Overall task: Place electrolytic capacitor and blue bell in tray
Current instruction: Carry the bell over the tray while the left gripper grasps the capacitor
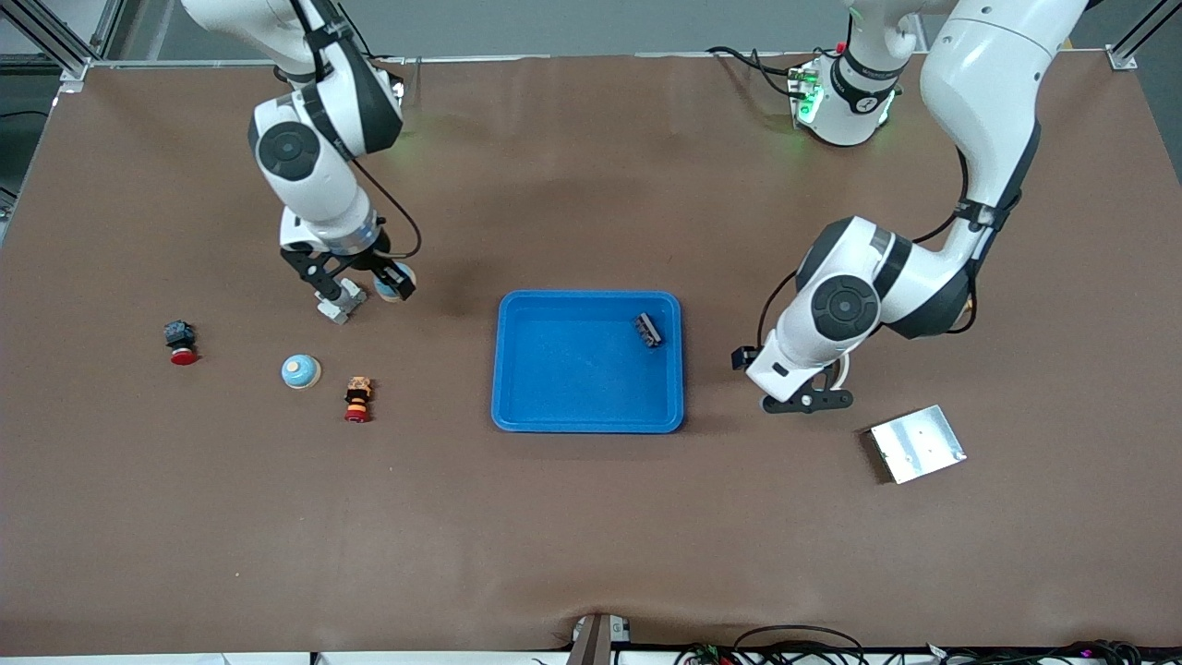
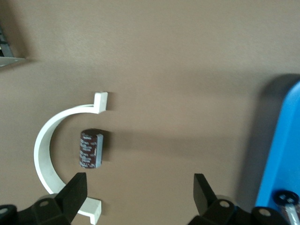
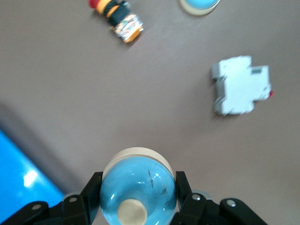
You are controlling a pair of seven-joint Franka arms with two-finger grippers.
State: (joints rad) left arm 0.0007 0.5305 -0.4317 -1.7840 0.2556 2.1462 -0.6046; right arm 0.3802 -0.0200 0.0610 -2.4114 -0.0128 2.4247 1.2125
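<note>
Right gripper (image 3: 136,199) pinches the bell (image 3: 138,185) above bare table — tray (image 1: 517,406) rim nearby. Left gripper (image 2: 138,190), spread, hovers over the capacitor (image 2: 90,148).

A robotics lab test bench: two white Franka arms (image 1: 314,166) stand bolted along one edge of a brown-covered desk (image 1: 591,517), framed by aluminium rails (image 1: 55,46), with loose cables (image 1: 794,642) trailing at the opposite edge and small industrial parts scattered across the surface.
</note>
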